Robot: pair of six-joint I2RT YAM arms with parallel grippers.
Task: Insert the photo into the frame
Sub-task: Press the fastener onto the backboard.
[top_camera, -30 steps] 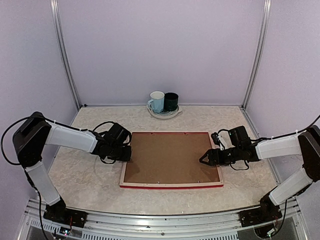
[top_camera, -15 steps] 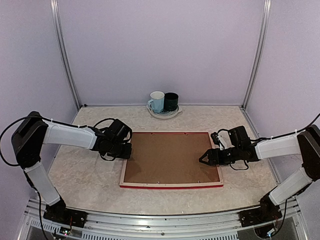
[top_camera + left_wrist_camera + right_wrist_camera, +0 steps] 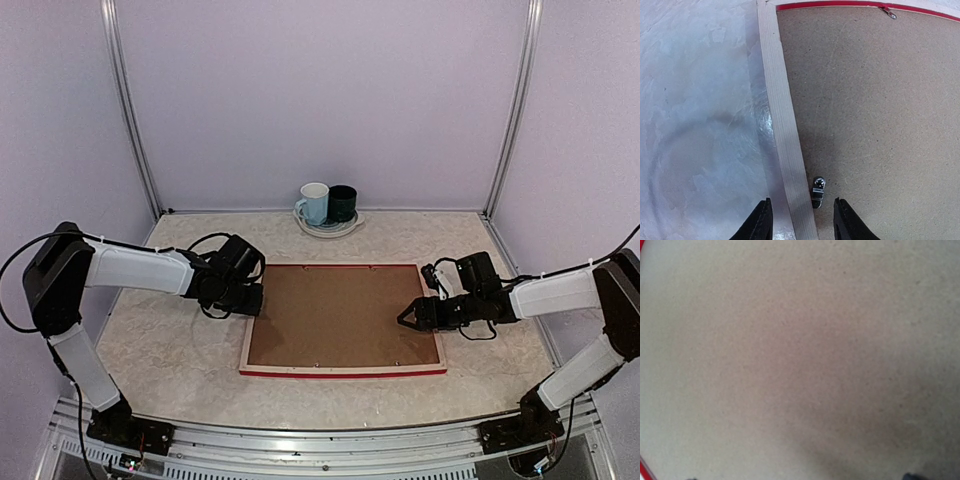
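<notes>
The frame point(image 3: 340, 371) lies face down on the table, red edges showing, pale wood back rail point(image 3: 782, 125) up. A brown backing board point(image 3: 340, 315) fills it and hides the photo. My left gripper point(image 3: 252, 300) is open and low at the frame's left side. In the left wrist view it point(image 3: 800, 220) straddles the wood rail and a small metal clip point(image 3: 817, 191) on the board point(image 3: 875, 110). My right gripper point(image 3: 405, 320) rests low over the board's right part. Its wrist view shows only board point(image 3: 800, 360), blurred and very close, so its jaws cannot be judged.
A pale blue mug point(image 3: 314, 203) and a dark mug point(image 3: 342, 203) stand on a plate point(image 3: 325, 230) at the back wall. Another metal clip point(image 3: 888, 13) sits at the board's far edge. Lilac walls enclose the table.
My left gripper has risen a little over the frame's left rail. The right arm and the frame have not moved.
</notes>
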